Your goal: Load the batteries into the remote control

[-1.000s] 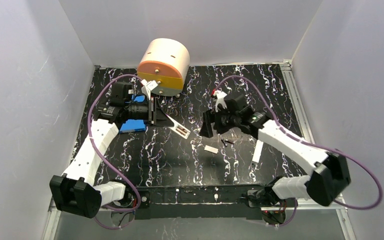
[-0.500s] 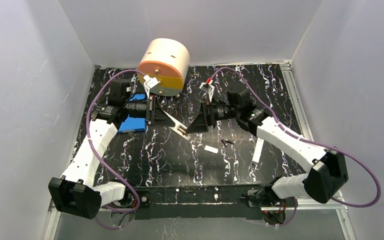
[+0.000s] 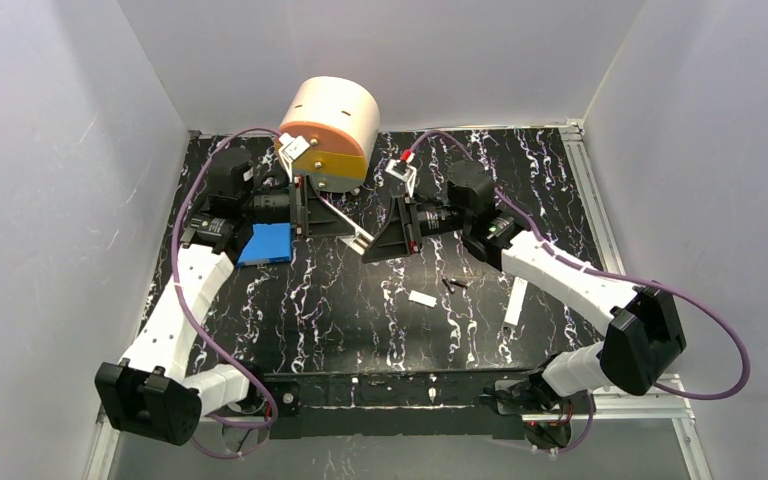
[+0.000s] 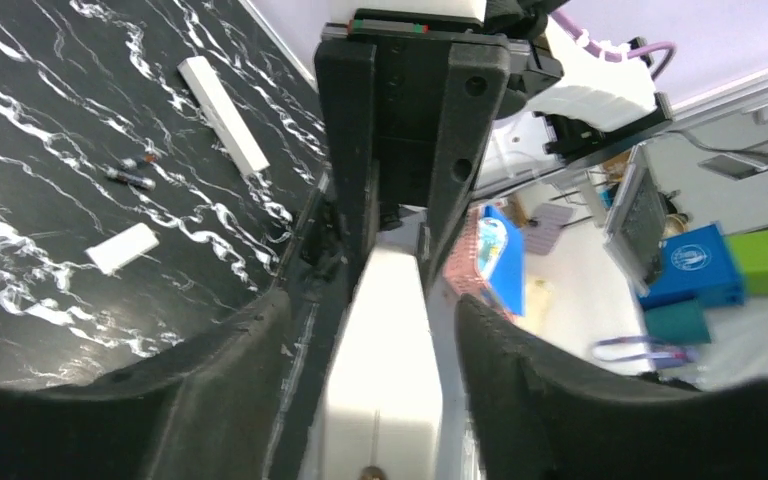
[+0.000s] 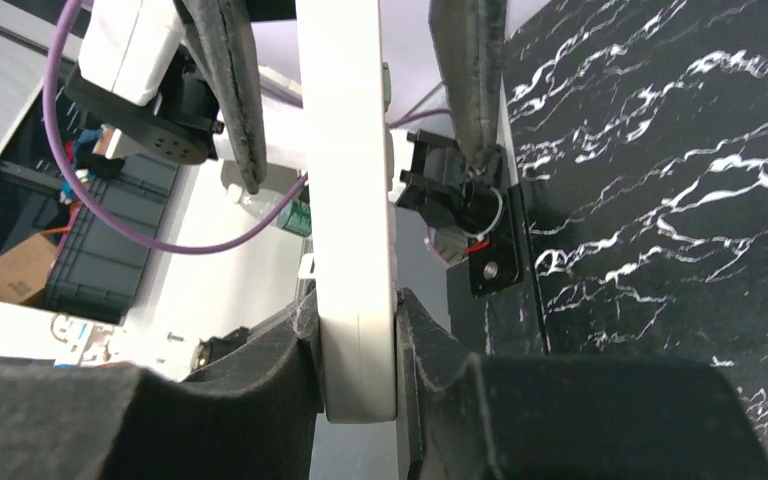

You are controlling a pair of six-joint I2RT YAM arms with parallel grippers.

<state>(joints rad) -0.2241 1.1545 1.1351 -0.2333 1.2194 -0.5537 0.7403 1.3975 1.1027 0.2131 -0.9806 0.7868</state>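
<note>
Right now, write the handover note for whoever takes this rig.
Left gripper: open, with its fingers either side of the remote control and gaps showing.
Right gripper: shut on the remote's other end, holding it above the table.
Batteries: both lie on the table, right of centre, next to the loose white cover. Neither gripper is near them.
Done: remote lifted; cover apparently off.
Left: load both batteries.
</note>
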